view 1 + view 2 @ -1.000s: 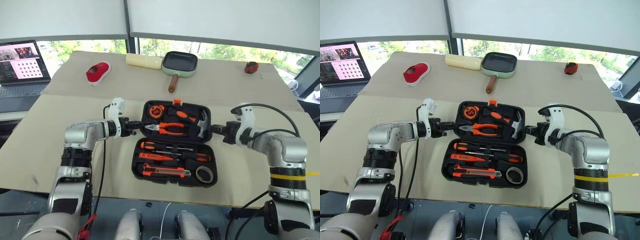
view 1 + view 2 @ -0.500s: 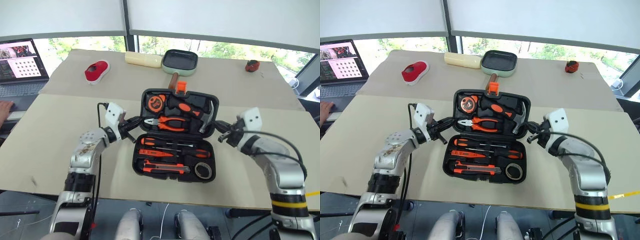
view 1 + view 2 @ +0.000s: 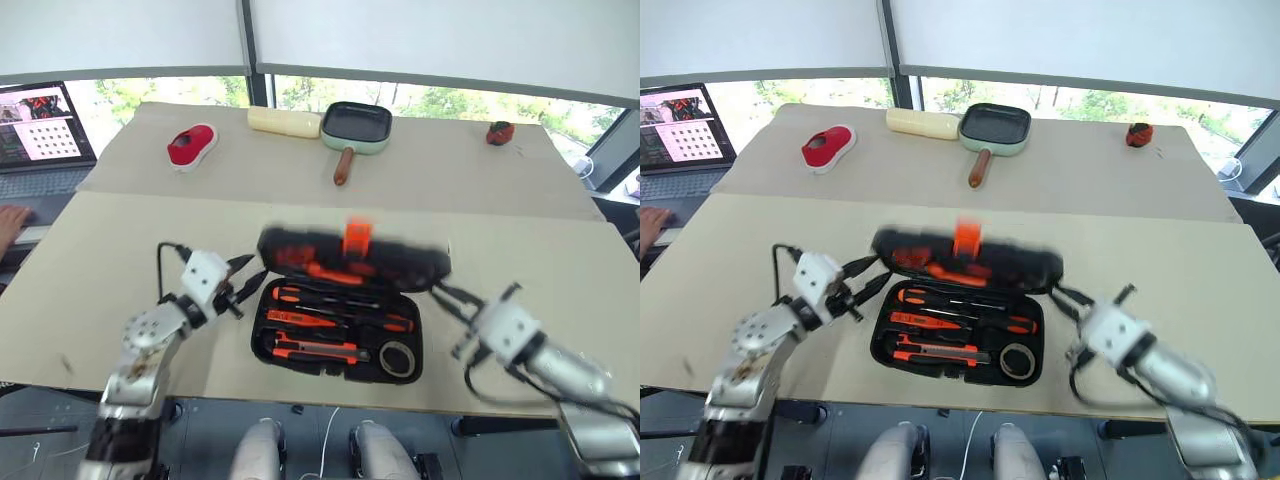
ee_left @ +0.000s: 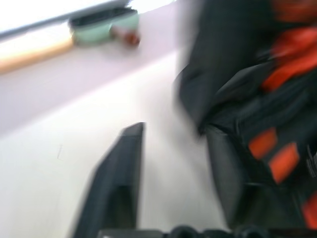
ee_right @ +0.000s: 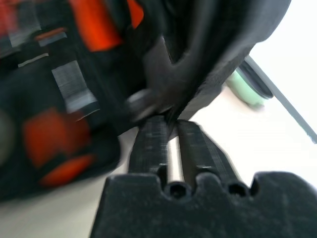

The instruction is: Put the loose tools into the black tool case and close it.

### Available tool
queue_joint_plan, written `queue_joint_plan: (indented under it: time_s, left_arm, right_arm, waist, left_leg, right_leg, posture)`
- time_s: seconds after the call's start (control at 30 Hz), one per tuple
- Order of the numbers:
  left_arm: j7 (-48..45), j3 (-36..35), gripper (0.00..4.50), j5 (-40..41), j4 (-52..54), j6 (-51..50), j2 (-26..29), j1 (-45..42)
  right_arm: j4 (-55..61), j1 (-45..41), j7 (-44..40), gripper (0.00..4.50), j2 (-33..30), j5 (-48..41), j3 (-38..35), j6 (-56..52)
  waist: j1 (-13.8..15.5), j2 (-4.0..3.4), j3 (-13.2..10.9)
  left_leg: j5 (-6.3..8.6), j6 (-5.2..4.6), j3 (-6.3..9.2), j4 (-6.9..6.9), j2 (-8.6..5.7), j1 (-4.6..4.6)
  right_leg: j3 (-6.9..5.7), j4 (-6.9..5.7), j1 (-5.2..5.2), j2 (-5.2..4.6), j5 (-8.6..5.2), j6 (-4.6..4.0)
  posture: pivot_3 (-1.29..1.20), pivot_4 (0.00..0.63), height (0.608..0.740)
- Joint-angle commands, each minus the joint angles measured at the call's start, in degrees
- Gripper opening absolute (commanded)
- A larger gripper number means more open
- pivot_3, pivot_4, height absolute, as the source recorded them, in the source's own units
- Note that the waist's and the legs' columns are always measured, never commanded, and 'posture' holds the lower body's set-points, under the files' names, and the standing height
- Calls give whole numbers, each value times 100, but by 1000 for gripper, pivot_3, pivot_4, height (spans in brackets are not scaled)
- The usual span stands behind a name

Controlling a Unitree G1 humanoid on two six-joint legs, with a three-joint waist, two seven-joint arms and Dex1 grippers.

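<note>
Two grippers flank the black tool case (image 3: 340, 320), which lies near the front edge of the table (image 3: 520, 250) with its lid (image 3: 350, 255) tipped partway down over the base and blurred; an orange latch (image 3: 357, 238) stands up on the lid. The left gripper (image 3: 243, 283) sits just beside the case's left end with its fingers (image 4: 116, 183) spread wide, holding nothing. The right gripper (image 3: 450, 298) is just beside the case's right end; its fingers (image 5: 151, 144) stand narrowly apart with only a slim gap, gripping nothing. Inside the base lie two screwdrivers (image 3: 335, 300), a utility knife (image 3: 318, 350) and a tape roll (image 3: 398, 358). Far across the table rest a square pan (image 3: 357, 125), a red object (image 3: 190, 146) and a pale block (image 3: 284, 121). A laptop (image 3: 40, 135) stands at the far left.
</note>
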State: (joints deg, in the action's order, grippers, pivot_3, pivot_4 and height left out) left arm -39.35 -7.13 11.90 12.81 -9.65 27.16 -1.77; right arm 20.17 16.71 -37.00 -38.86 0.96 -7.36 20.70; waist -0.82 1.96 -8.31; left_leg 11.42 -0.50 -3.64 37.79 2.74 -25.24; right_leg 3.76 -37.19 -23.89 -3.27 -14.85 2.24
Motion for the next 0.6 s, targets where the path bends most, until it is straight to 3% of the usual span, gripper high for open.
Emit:
queue_joint_plan:
  time_s: [0.03, 0.1, 0.23, 0.33, 0.43, 0.5, 0.53, 0.6]
  left_arm:
    - [71, -446, 3563, 386, 862, -447, 235, 451]
    - [-83, -774, 4307, 740, 1095, -909, 531, 676]
    - [-985, -1126, 4476, 1302, 802, -1511, 1547, 542]
    - [-1798, -683, 4500, 1168, -173, -1250, 2183, -318]
    - [-2228, -84, 3791, 751, -1316, -729, 2238, -1425]
    - [-2383, 416, 3000, 319, -2184, -172, 2018, -2282]
    - [-2462, 649, 2668, 159, -2569, 11, 1863, -2668]
    - [-2623, 1025, 1813, -114, -3238, 475, 1529, -3265]
  right_arm:
    - [463, 549, -1, 2018, -153, 189, -459, 585]
    - [704, 1006, -298, 2737, -364, -159, -731, 303]
    - [1508, 2199, -1437, 2774, -1083, -1530, -1203, -900]
    - [1846, 2676, -2006, 1969, -1477, -2059, -1140, -1448]
    - [2043, 2400, -2083, 920, -1623, -1933, -794, -1743]
    - [2231, 1971, -1984, 232, -1660, -1814, -394, -2103]
    - [2298, 1720, -1901, 18, -1643, -1735, -155, -2330]
    - [2361, 1232, -1755, 0, -1574, -1503, 319, -2689]
  waist:
    - [4, -1, -1]
    - [-5, 0, -2]
    - [21, 8, -7]
    - [112, 10, -6]
    - [144, 13, -5]
    - [145, 22, -2]
    - [154, 28, -4]
    - [153, 39, -3]
  left_leg:
    - [-1, 1, -2, 4, 0, 1]
    - [-8, 1, -9, 7, 3, 16]
    - [5, 24, -19, -1, 22, 126]
    - [20, 49, -20, -6, 23, 157]
    - [21, 51, -9, -5, 20, 162]
    - [21, 50, -12, -4, 17, 155]
    - [20, 46, -16, -3, 13, 150]
    - [1, 14, -37, 1, 4, 132]
  right_leg:
    - [2, -3, 0, -1, 1, -1]
    - [8, -3, 10, -4, 1, -2]
    - [-1, 6, 92, -7, -57, -27]
    - [-9, 12, 112, -17, -72, -32]
    - [-3, 20, 118, -29, -73, -37]
    - [-1, 32, 119, -27, -69, -40]
    - [-1, 33, 120, -26, -65, -37]
    - [-3, 31, 132, -18, -39, -49]
  posture:
    - [0, 150, 740]
    - [0, 150, 740]
    - [0, 150, 740]
    - [0, 150, 740]
    - [0, 150, 740]
    - [0, 150, 740]
    - [0, 150, 740]
    - [0, 150, 740]
